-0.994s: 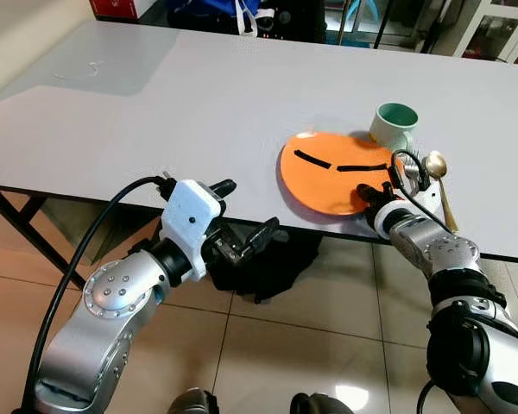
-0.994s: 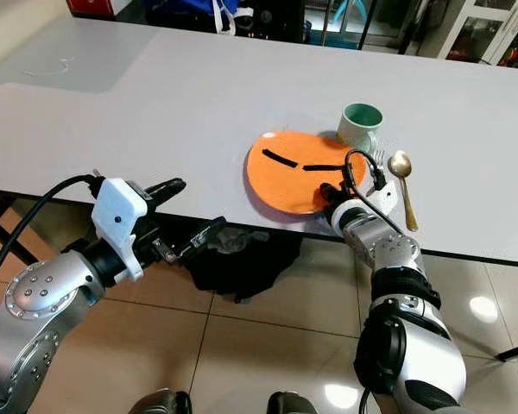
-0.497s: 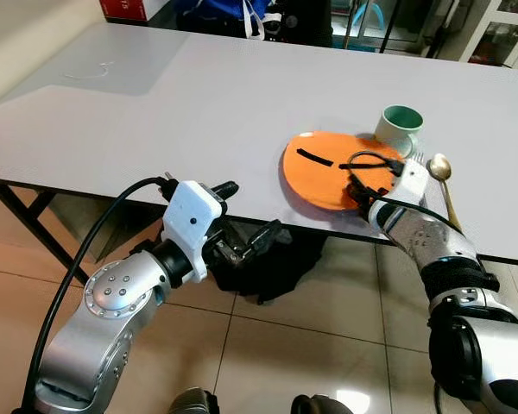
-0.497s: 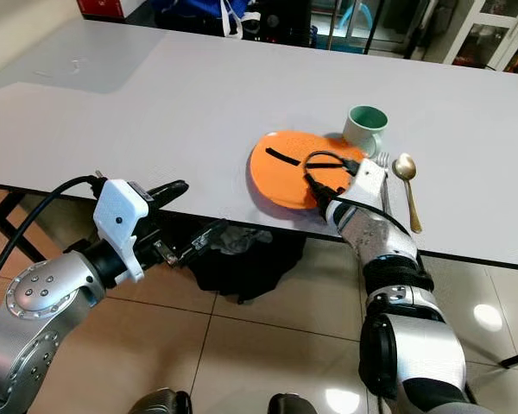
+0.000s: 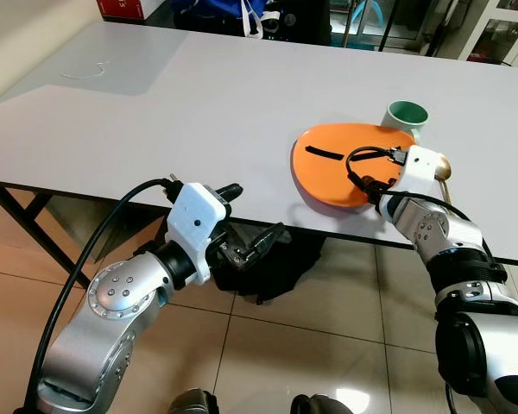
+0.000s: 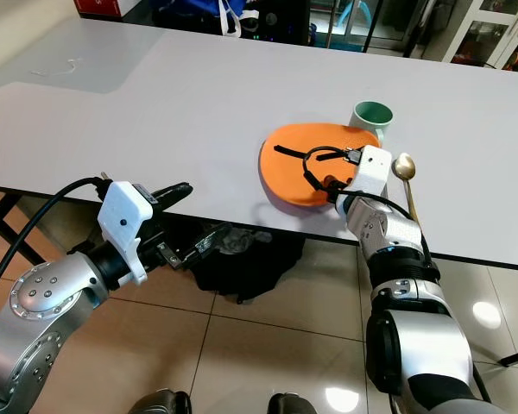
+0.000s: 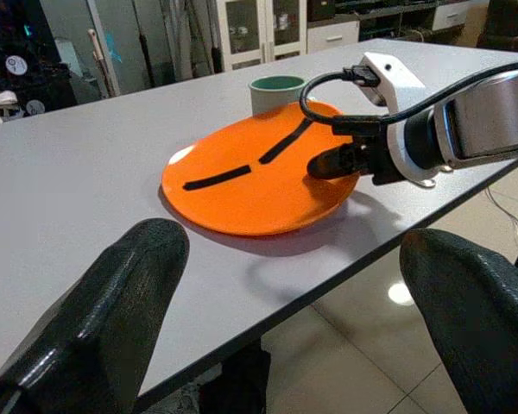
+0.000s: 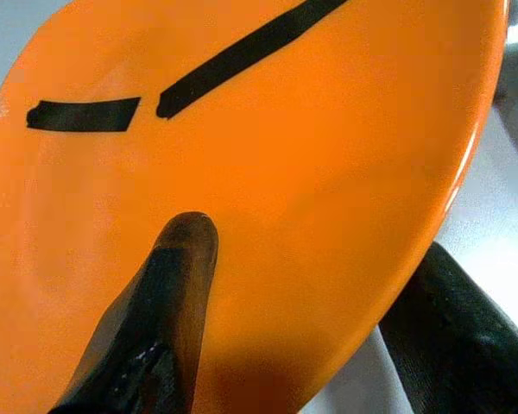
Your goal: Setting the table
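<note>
An orange plate with two black tape strips lies near the front edge of the grey table, its near side raised a little. My right gripper is shut on the plate's near rim, one finger on top and the other beneath. Just behind the plate stands a white mug with a green inside. A gold spoon lies to the right of the plate, beside my wrist. My left gripper is held open just in front of the table's front edge, with nothing between its fingers.
A black bag lies on the tiled floor under the table. Chairs and dark clutter stand beyond the table's far edge. The table's left half and middle are bare grey surface.
My right gripper has closed on the plate's near rim, tilted it up and shifted it right, toward the mug. The left arm has stayed where it was.
</note>
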`<state>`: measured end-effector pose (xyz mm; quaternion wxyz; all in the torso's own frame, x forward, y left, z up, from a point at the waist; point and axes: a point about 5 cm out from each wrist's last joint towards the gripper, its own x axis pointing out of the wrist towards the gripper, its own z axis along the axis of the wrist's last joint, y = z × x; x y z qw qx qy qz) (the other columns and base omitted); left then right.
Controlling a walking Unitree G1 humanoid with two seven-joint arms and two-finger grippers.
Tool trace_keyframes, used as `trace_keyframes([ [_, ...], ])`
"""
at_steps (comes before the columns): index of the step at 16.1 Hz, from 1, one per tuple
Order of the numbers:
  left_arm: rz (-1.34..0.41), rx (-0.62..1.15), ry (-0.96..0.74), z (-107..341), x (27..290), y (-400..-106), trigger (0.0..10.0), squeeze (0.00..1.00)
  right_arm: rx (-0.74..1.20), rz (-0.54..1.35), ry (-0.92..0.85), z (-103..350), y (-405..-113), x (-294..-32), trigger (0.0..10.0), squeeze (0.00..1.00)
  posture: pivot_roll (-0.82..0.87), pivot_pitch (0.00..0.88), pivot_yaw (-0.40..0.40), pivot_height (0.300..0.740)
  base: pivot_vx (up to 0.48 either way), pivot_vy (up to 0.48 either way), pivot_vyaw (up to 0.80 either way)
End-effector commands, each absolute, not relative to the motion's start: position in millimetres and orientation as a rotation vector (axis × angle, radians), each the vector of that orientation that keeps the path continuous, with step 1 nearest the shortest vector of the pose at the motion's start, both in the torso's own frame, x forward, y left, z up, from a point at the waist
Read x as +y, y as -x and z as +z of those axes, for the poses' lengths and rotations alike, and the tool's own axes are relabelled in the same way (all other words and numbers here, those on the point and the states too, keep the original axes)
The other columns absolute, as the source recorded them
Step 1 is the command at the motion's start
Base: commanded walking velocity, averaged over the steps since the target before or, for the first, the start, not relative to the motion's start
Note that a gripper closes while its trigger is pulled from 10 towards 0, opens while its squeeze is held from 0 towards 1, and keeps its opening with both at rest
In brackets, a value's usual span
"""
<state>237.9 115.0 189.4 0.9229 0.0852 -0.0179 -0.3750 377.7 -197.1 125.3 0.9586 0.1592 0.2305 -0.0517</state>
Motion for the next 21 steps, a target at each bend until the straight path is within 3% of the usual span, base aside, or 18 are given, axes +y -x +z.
trace_keyframes([
  [1, -0.788, -0.044, -0.188, 191.7, 111.9, -236.0, 10.0, 0.00, 0.602, -0.106, -0.353, 97.4, -364.6, -195.2, 10.0, 0.00, 0.03, 0.115, -0.020, 0.740, 0.000, 0.000, 0.00],
  [3, -0.789, -0.043, -0.189, 191.1, 111.9, -235.9, 10.0, 0.00, 0.583, -0.021, -0.490, 102.5, -365.8, -186.1, 10.0, 0.00, 0.03, 0.115, -0.021, 0.740, 0.000, 0.000, 0.00],
  [4, -0.789, -0.042, -0.189, 191.0, 111.9, -235.9, 10.0, 0.00, 0.588, -0.021, -0.501, 102.3, -365.4, -186.4, 10.0, 0.72, 0.03, 0.115, -0.021, 0.740, 0.000, 0.000, 0.00],
  [5, -0.790, -0.042, -0.189, 190.9, 112.0, -235.9, 10.0, 0.00, 0.604, -0.035, -0.483, 100.3, -363.8, -189.1, 10.0, 1.00, 0.03, 0.115, -0.021, 0.740, 0.000, 0.000, 0.00],
  [11, -0.795, -0.037, -0.189, 190.2, 111.7, -234.7, 10.0, 0.00, 0.706, 0.029, -0.268, 101.6, -352.9, -189.5, 10.0, 1.00, 0.03, 0.114, -0.027, 0.740, 0.000, 0.000, 0.00],
  [12, -0.794, -0.035, -0.188, 189.8, 111.9, -234.5, 10.0, 0.00, 0.733, 0.039, -0.261, 102.2, -348.0, -190.7, 10.0, 0.06, 0.03, 0.115, -0.025, 0.740, 0.000, 0.000, 0.00],
  [13, -0.794, -0.034, -0.188, 189.7, 112.0, -234.4, 10.0, 0.00, 0.744, 0.040, -0.252, 102.1, -346.0, -191.5, 10.0, 0.00, 0.03, 0.115, -0.025, 0.740, 0.000, 0.000, 0.00],
  [21, -0.801, -0.025, -0.189, 186.7, 110.6, -234.7, 10.0, 0.00, 0.670, 0.117, -0.416, 122.1, -316.4, -195.1, 10.0, 0.00, 0.02, 0.109, -0.027, 0.740, 0.000, 0.000, 0.00],
])
